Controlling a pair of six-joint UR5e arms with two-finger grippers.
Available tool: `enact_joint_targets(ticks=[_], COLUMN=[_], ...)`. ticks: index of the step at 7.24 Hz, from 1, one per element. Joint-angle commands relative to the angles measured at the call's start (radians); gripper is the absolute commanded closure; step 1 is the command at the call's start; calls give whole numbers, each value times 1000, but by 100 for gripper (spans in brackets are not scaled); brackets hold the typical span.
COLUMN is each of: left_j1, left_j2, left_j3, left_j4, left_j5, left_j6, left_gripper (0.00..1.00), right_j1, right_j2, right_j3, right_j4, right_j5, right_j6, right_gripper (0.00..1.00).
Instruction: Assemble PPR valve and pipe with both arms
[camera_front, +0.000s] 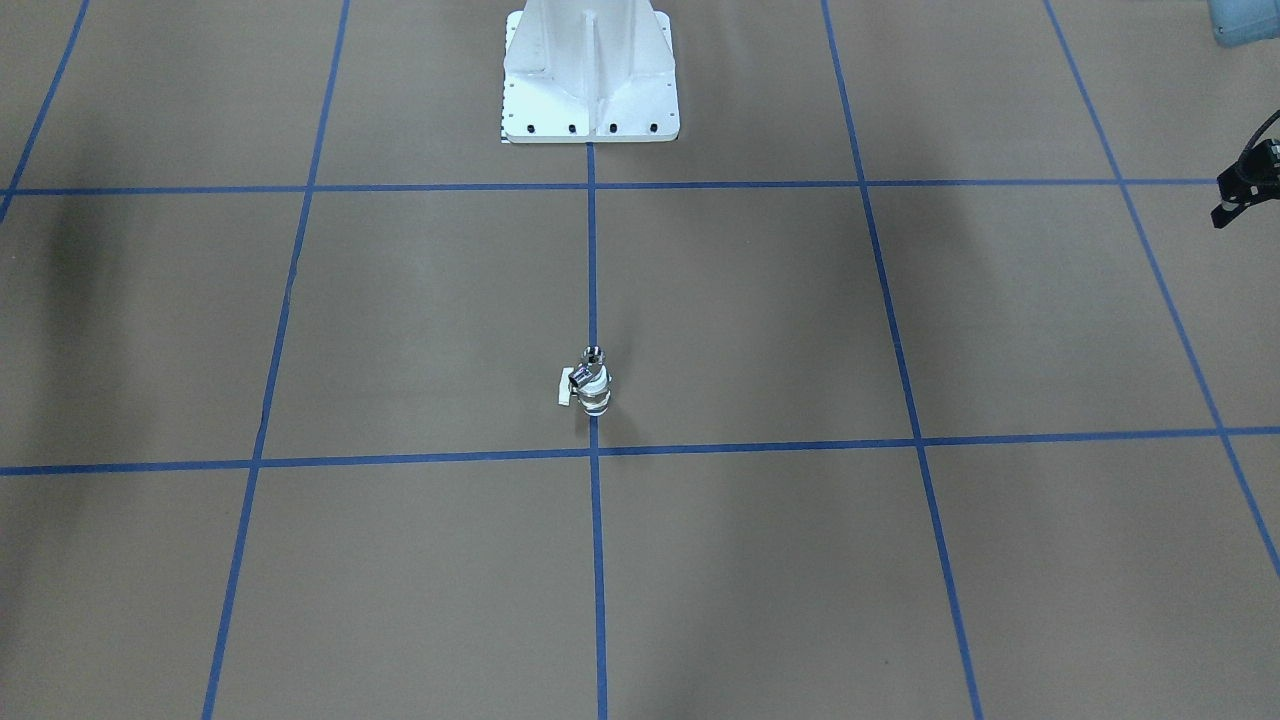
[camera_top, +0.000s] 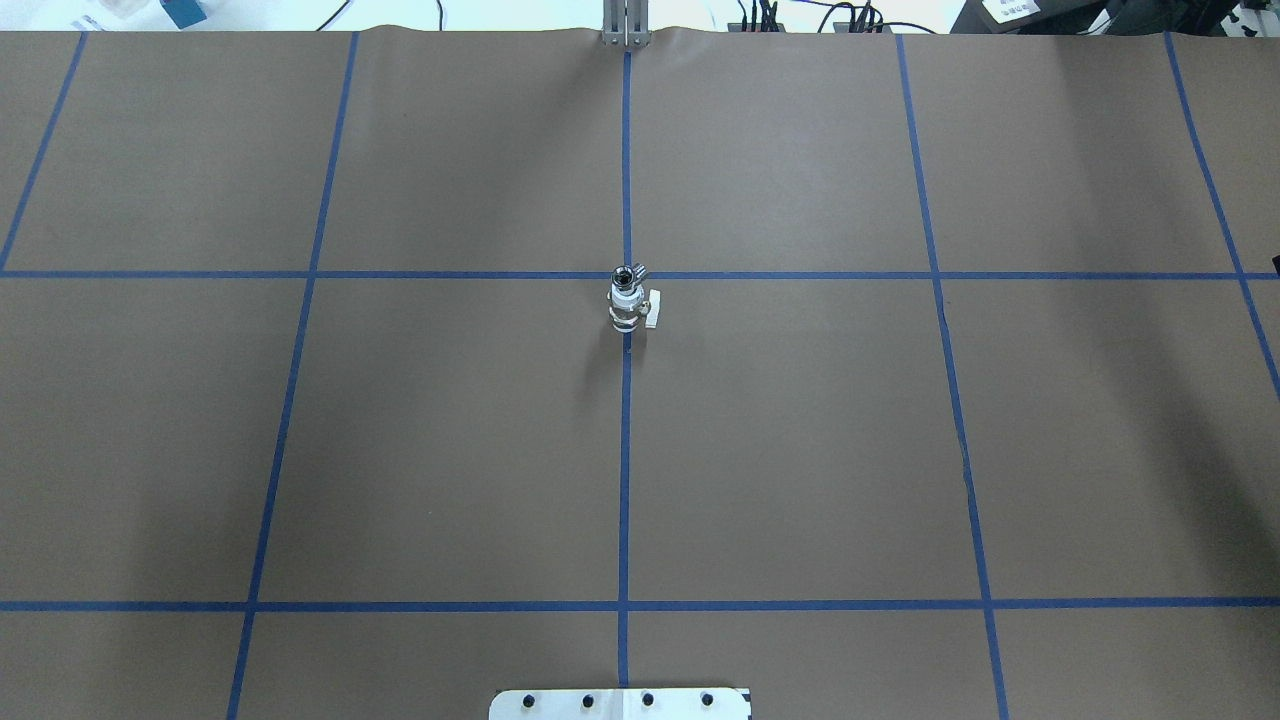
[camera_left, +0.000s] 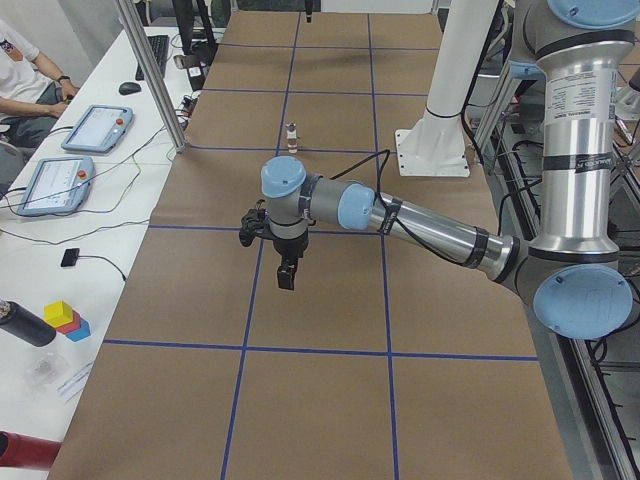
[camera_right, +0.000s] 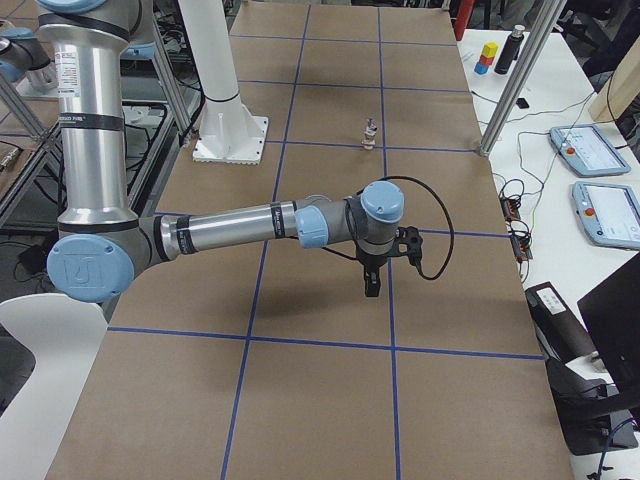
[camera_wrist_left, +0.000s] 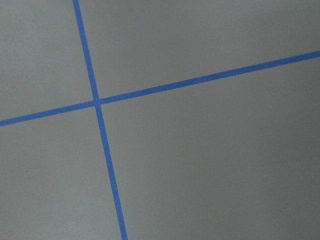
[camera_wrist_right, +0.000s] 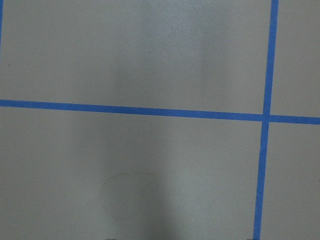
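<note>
White plastic valve (camera_front: 596, 395), a short cylinder with a metal band and a flat side lever (camera_front: 563, 386), stands upright on the centre tape line (camera_front: 592, 250) of the brown, paper-covered counter (camera_front: 400, 320). The shiny chrome pipe (camera_front: 593, 357) sits on its top end, with a dark round opening uppermost. Left tool (camera_left: 287, 272) and right tool (camera_right: 371, 285), both black, hang over bare paper well apart from the valve; their fingers are apart

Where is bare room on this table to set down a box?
The brown paper squares either side of the centre blue tape line are bare. Only the white plastic valve with its chrome metal fitting stands on that line.
</note>
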Motion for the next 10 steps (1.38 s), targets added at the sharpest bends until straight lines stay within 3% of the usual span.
enact_joint_targets(ticks=[1,10], left_j1=[-12,-16], left_j2=[2,-26], left_j3=[14,-9], left_j4=[33,67], left_j5=[-20,-18], left_j6=[-2,-7], left_gripper=[1,1], right_j1=[2,-2], right_j2=[-7,33], right_j3=[-5,15], right_j4=[52,54], right_j5=[-5,-16], right_j6=[35,56], right_gripper=[0,0])
